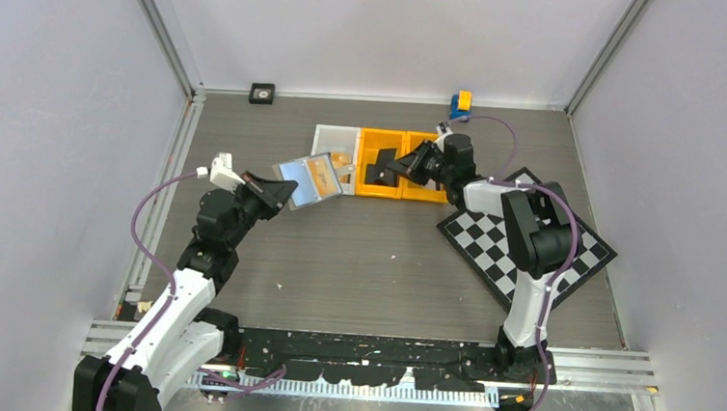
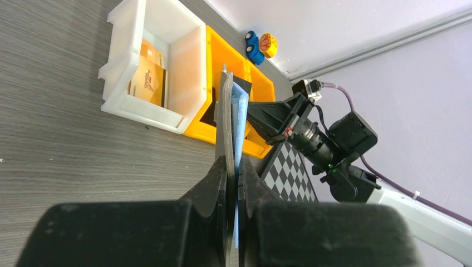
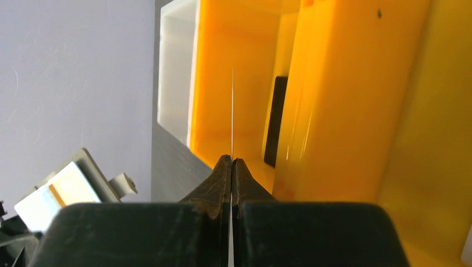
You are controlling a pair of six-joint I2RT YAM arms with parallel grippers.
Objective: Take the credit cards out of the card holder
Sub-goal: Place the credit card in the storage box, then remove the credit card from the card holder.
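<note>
My left gripper [image 1: 283, 188] [image 2: 235, 167] is shut on the grey card holder [image 1: 308, 180] [image 2: 225, 122] and holds it above the table, left of the bins. It hangs open, showing its pale blue inside and an orange credit card [image 1: 319, 171]. My right gripper [image 1: 403, 167] [image 3: 232, 160] is shut on a thin card [image 3: 232, 111], seen edge-on, over the left orange bin [image 1: 378, 189] [image 3: 222, 67]. A black card [image 3: 275, 119] lies inside that bin. An orange card [image 2: 147, 78] lies in the white bin [image 1: 326, 135] [image 2: 183, 61].
A second orange bin [image 1: 425, 195] adjoins the first on the right. A black-and-white chessboard [image 1: 521, 246] lies under the right arm. A blue and yellow toy [image 1: 460, 104] and a small black square object [image 1: 262, 93] sit by the back wall.
</note>
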